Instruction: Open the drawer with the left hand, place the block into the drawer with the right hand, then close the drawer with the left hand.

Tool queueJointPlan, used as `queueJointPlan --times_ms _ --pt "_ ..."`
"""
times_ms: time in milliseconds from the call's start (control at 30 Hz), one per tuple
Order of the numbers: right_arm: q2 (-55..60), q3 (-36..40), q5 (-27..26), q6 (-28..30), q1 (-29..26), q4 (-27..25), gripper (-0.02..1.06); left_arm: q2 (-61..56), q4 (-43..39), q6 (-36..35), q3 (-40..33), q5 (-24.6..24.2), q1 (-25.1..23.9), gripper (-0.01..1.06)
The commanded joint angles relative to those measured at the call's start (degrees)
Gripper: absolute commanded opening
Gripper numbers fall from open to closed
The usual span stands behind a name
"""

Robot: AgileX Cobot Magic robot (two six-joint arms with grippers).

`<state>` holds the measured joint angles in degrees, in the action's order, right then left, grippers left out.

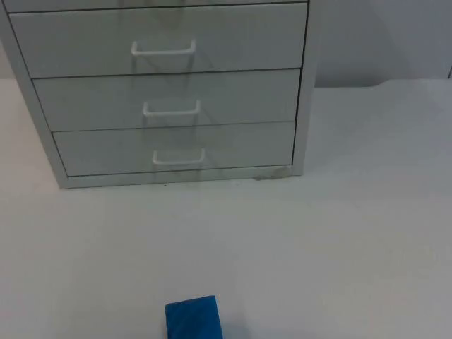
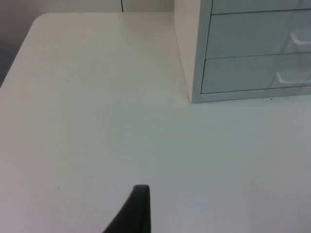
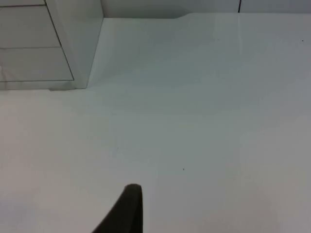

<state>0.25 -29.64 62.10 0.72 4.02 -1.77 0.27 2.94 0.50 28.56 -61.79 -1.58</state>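
Progress: nothing of the task looked done; all the drawers of the cabinet (image 1: 169, 92) in view were shut, so opening, placing and closing all seemed left.
Cabinet: a pale grey chest stood at the back of the white table (image 1: 339, 240), its front facing the camera, each drawer with a white handle.
Bottom drawer: its handle (image 1: 179, 157) sat untouched, with no gripper near it.
Block: the blue block (image 1: 193, 318) lay on the table, well in front of the cabinet and apart from it, cut by the near edge of the top view.
Left gripper: one black fingertip (image 2: 136, 208) hung over bare table, off to the side of the cabinet's corner; it held and touched nothing visible, and I could not tell how far open it was.
Right gripper: one black fingertip (image 3: 127, 208) hung above bare table on the cabinet's other side; nothing was in its grasp as far as shown, its opening not readable.
Next step, as judged: the left arm had to reach a drawer handle first.
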Motion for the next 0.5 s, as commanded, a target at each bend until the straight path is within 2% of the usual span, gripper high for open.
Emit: queueJointPlan --times_ms 0,133,267,300,467 --pt "0.35 -0.47 -0.68 0.19 -0.33 0.09 1.05 -0.09 0.96 -0.07 -0.24 0.34 0.38 1.05" --pt "4.27 -2.01 -1.90 0.19 -0.33 0.09 1.05 3.48 2.75 -0.07 -0.24 0.74 0.38 1.05" --pt "11.16 -3.98 -7.41 0.19 -0.33 0.09 1.05 10.30 3.18 -0.07 -0.24 0.74 0.38 1.05" --pt "11.16 -3.98 -7.41 0.19 -0.33 0.09 1.05 10.30 3.18 -0.07 -0.24 0.74 0.38 1.05" --pt "21.47 -4.23 -15.38 0.19 -0.33 0.09 1.05 20.18 3.57 -0.07 -0.14 0.74 0.38 1.05"
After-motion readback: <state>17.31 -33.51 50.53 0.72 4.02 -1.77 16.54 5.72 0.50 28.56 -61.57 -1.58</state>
